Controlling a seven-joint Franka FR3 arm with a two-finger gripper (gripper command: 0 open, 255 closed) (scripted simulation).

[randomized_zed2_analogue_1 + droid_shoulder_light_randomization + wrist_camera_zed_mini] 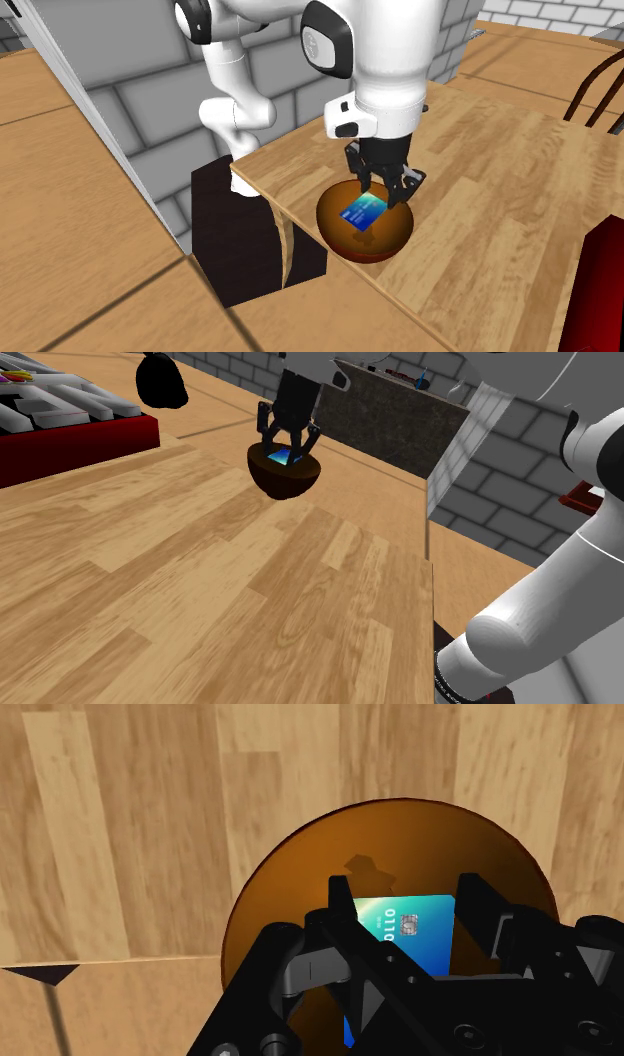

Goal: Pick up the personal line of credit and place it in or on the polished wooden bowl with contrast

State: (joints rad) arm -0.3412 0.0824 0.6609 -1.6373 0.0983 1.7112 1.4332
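Largest first: a pale plank worktop [250,602], spreading wide toward the near side of the shoulder view, with ample room around the job.

Next, the white arm [385,60], reaching from its stand toward the shoulder view's far left and hanging almost straight down over the target. Presumably posed that way for a drop-in from above rather than a brush against the rim.

Below it, the dark brown rounded bowl [372,252], close to the worktop's edge on the second exterior view's left. Mouth up, well placed for catching a release from overhead.

Over that mouth, the black tool [382,190], set low with fingertips at about rim level. Fingers spread apart, not pressed together.

Smallest, the blue-green card [363,211], inside the bowl and flanked by the two fingers. Tilted between the fingertips.

Hard to tell whether touched by either pad. Judged from the close fit between the fingertips: held by its edges, not yet released.

On that reading, placement still awaiting the release. For the next move, opening the fingers to release the card into the bowl, then a straight lift clear of the rim, to avoid nudging bowl or card.
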